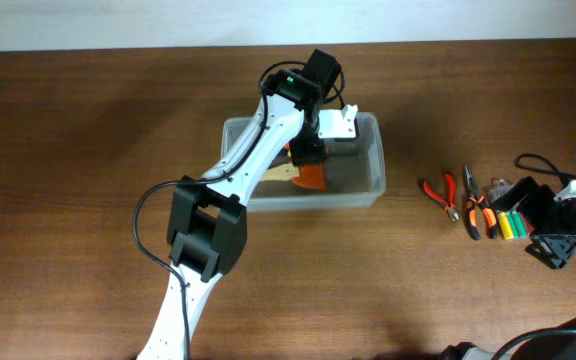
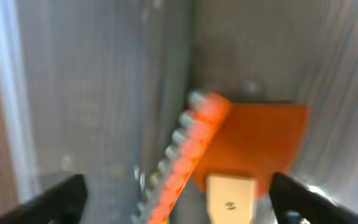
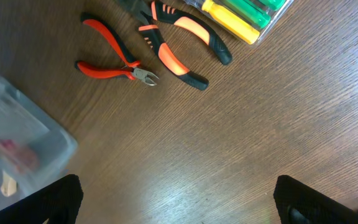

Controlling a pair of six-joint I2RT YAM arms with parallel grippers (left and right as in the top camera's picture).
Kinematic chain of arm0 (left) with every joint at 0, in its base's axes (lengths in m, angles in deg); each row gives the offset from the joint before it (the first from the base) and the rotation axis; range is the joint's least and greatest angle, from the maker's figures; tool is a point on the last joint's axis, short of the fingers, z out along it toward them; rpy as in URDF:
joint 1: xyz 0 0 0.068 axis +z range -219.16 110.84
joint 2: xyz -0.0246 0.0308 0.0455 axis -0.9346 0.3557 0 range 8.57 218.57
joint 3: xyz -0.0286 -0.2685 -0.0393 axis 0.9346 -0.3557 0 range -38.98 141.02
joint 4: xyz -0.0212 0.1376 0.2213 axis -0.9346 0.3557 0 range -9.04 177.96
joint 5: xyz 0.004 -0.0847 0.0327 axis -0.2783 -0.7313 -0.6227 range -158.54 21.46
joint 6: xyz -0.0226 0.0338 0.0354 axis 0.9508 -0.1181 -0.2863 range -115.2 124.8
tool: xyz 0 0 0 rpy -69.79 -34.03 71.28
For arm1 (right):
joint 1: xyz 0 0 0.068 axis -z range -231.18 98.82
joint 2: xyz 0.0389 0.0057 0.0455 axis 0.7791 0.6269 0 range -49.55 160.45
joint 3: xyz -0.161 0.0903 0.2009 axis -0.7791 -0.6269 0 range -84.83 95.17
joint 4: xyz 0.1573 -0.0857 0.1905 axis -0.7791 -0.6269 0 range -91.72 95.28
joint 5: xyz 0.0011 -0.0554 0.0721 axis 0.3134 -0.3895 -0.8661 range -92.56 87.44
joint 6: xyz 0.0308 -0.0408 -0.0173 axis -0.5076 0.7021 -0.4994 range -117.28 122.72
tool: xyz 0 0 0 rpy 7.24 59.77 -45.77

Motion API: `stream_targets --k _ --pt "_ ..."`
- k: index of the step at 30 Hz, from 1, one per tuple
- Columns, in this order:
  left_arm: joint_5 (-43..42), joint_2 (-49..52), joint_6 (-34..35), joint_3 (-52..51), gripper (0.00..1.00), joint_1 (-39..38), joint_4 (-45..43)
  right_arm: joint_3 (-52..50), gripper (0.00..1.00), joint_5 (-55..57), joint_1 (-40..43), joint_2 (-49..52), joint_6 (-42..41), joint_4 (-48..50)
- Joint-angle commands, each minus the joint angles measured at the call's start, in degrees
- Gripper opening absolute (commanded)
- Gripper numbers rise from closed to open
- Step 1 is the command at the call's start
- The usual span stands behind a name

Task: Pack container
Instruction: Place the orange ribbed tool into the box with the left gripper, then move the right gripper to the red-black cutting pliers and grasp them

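The container (image 1: 368,190) sits mid-frame. The left gripper (image 1: 308,150) hangs inside it, fingers apart, over an orange tool (image 1: 311,178) lying within. At right, cutters (image 1: 438,193), pliers (image 1: 474,205) and a bit case (image 1: 508,222) remain unpacked near the right gripper (image 3: 176,202), which is spread and empty.

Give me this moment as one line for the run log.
left hand open over orange tool in container | right hand open, empty, above table | red cutters and orange-black pliers outside container
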Motion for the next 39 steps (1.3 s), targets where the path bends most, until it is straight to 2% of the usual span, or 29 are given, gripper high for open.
stream_targets --k 1,6,8,11,13,17,19,23,26,28,39 --pt "1.51 -2.32 7.41 2.95 0.99 -0.13 -0.28 0.68 0.99 -0.74 0.13 -0.26 -0.48 0.85" --pt "15.26 -11.65 17.18 7.19 0.99 2.34 -0.28 0.68 0.99 -3.08 0.11 -0.26 -0.09 1.81" --pt "18.16 -16.39 19.52 8.26 0.99 4.79 -0.26 0.66 0.93 -3.52 -0.74 -0.26 2.58 2.95" --pt "18.53 -22.95 25.44 8.44 0.99 10.29 0.42 0.68 0.89 -2.84 -3.91 -0.26 5.33 5.14" --pt "18.53 -26.21 32.28 8.44 0.99 15.52 2.78 0.68 0.9 -1.16 -7.17 -0.26 8.44 6.71" --pt "17.4 -28.55 50.38 8.41 0.99 28.83 12.81 0.66 0.93 8.09 -15.76 0.09 14.32 9.51" --pt "14.56 -27.91 55.06 7.54 0.99 36.04 17.73 0.66 0.96 12.59 -20.11 0.94 15.85 11.1" --pt "10.91 -25.92 55.58 4.37 0.99 45.92 20.59 0.66 0.96 18.67 -25.03 3.89 17.62 14.16" --pt "8.94 -24.41 55.58 1.38 0.99 51.28 20.35 0.66 0.97 18.67 -27.78 7.67 23.74 16.22" --pt "8.09 -23.06 55.58 0.42 0.99 53.9 19.93 0.66 0.93 19.71 -29.22 10.49 27.26 17.53" --pt "8.15 -19.19 55.56 -0.94 0.99 60.54 19.08 0.66 0.84 22.1 -30.58 22.88 29.59 22.99"
